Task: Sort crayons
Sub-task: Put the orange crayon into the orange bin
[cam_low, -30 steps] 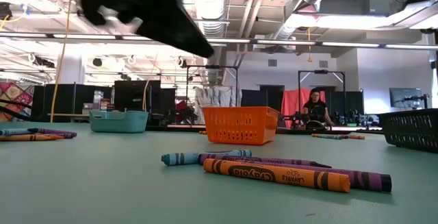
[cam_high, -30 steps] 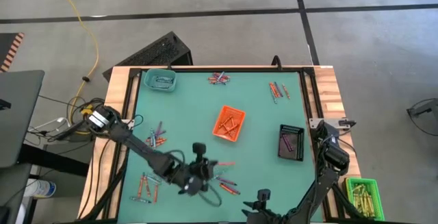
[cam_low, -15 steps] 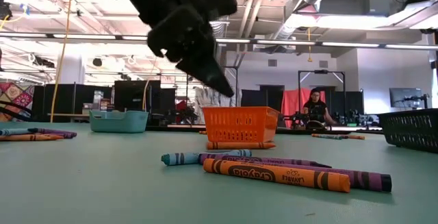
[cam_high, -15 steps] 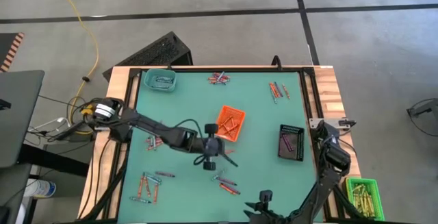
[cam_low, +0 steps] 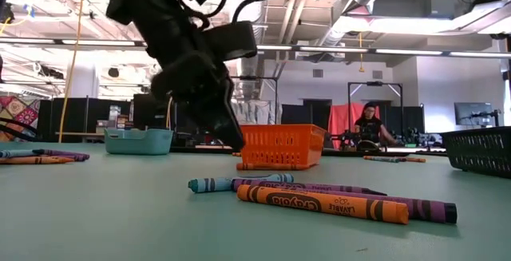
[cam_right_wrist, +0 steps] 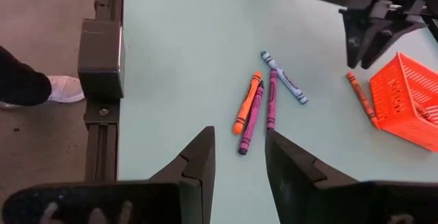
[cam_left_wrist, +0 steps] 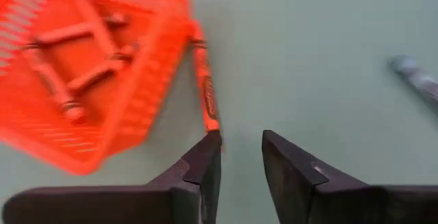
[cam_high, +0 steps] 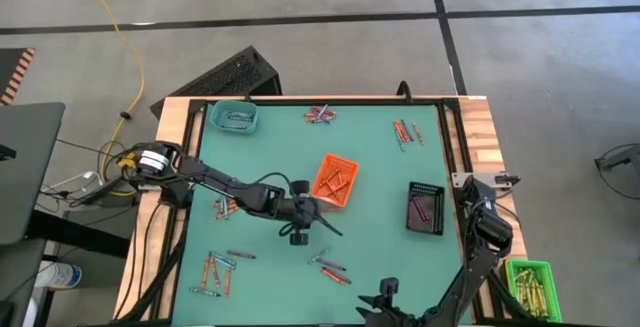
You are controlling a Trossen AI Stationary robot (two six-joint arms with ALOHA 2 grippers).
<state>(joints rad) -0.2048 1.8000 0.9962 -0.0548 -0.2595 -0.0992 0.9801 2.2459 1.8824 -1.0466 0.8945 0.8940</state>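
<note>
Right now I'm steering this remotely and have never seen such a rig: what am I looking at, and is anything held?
Two dark robot arms work at a green table. One camera looks straight down, one sits at table height, and one rides on each wrist. The left gripper is open and empty, next to the orange basket; an orange crayon lies on the table against the basket's outside. The right gripper waits at the table's near edge, open, above four loose crayons. A teal basket and a black basket also stand there.

Nearest orange crayon (cam_low: 323, 204), low view: label reads "Crayola", upright. Smaller "LAVABLE" also legible.
</note>
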